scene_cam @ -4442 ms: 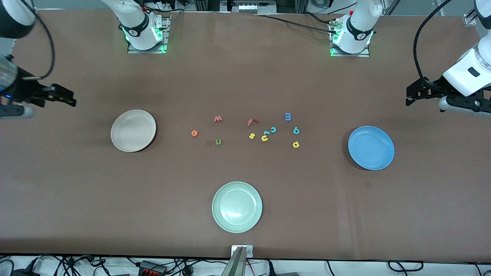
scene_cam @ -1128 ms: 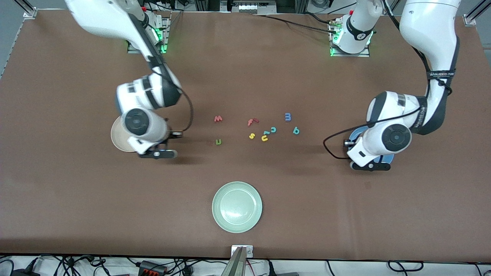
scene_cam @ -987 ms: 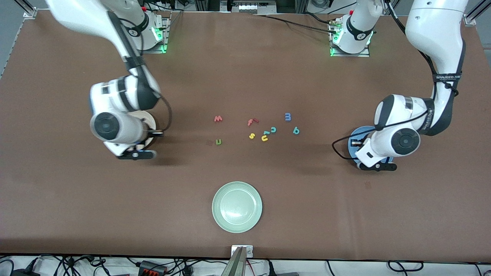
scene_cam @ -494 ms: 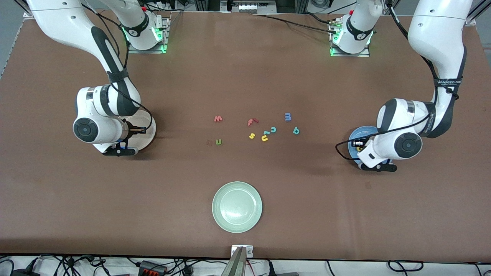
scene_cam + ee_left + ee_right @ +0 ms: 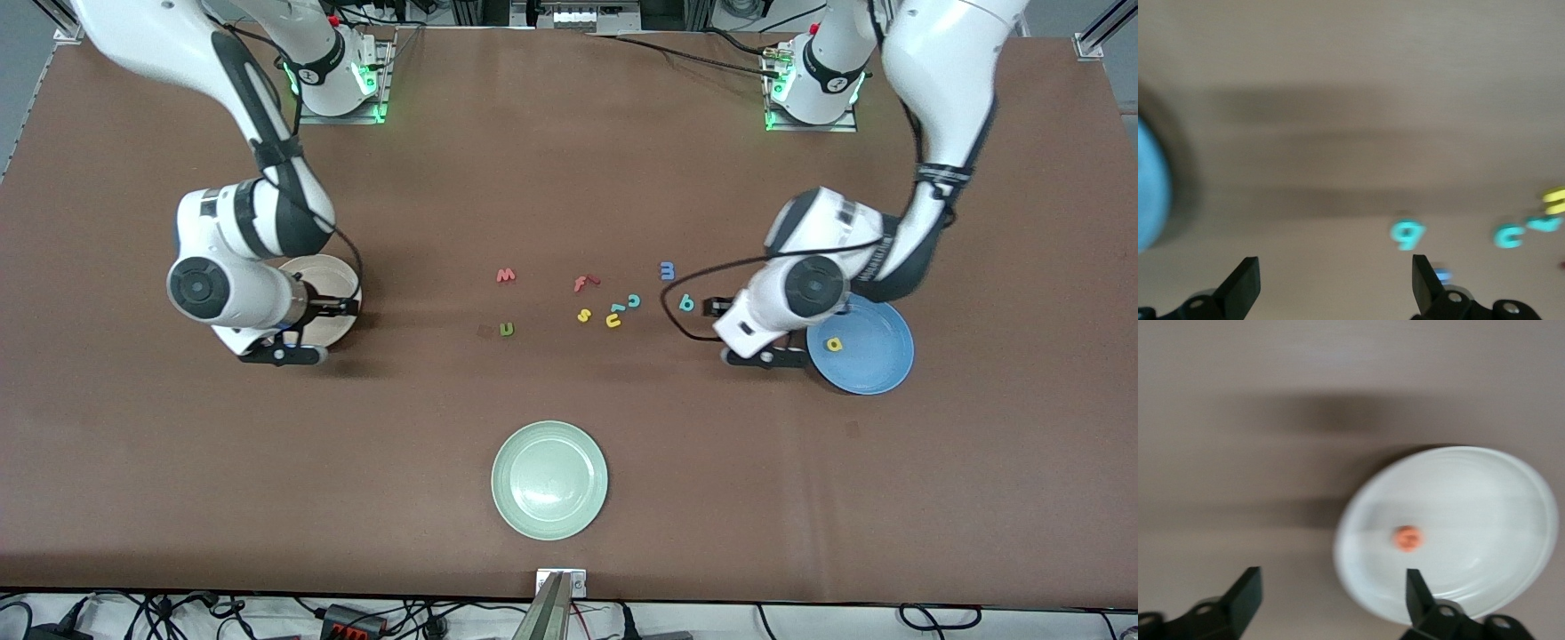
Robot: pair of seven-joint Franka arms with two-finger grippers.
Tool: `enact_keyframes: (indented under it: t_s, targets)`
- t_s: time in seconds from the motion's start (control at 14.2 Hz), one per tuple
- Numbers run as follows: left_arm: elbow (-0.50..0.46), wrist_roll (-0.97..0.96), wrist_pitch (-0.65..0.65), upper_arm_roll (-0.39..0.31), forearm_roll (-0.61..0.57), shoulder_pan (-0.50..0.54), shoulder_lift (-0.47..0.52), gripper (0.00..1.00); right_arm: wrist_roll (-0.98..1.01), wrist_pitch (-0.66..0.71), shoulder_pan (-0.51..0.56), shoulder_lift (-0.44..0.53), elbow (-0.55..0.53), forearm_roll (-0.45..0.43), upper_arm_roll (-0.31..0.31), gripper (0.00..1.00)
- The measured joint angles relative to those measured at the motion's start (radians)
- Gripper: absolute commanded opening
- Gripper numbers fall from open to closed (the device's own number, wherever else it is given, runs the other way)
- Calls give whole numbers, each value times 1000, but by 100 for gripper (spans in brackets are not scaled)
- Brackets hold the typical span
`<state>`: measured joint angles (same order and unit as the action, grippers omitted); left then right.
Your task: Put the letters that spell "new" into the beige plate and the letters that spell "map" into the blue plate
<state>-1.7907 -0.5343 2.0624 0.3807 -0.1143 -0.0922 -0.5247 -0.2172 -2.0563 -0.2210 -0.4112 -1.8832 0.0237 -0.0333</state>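
Brown table [image 5: 569, 178], letters scattered mid-table. Orange "e" [image 5: 1407, 538] lying in the beige plate [image 5: 1485, 487] at the right arm's end; yellow "a" [image 5: 834, 343] lying in the blue plate [image 5: 876, 356] at the left arm's end. Red "w" [image 5: 505, 275], green "n" [image 5: 507, 329], blue "m" [image 5: 667, 270] and teal "p" [image 5: 686, 303] loose on the table between the plates. Right gripper [image 5: 1328, 600] over the beige plate's edge, fingers apart, empty. Left gripper [image 5: 1331, 287] over bare table beside the blue plate, near the "p", fingers apart, empty.

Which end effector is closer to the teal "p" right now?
Left. The left end effector hangs open right beside the teal "p"; the right end effector is open over the beige plate.
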Motion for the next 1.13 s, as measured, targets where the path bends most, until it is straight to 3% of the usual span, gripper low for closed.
enact_keyframes:
  t_s: [0.21,0.49,0.78,0.85,0.99,1.13]
  targets:
    - [-55,-38,123,1,-1,-53,-22,100,-26,-28,-116,-9,-4,0,-19,100]
    - [-155,113,259,-1,-7,-48,-32,100,-5,-55,-210,-40,-8,0,-20,100]
    - [-189,145,283,1,-133,-65,-40,61,82,-59,-293,-42,-12,0,-21,100]
    - [-192,145,292,1,-144,-66,-43,55,121,-70,-306,-43,-14,0,-21,100]
    - [-195,149,311,1,-149,-66,-53,54,218,-102,-313,-49,-17,0,-20,100]
    - [-196,152,321,1,-149,-67,-63,42,323,-133,-313,-66,-18,-1,-18,100]
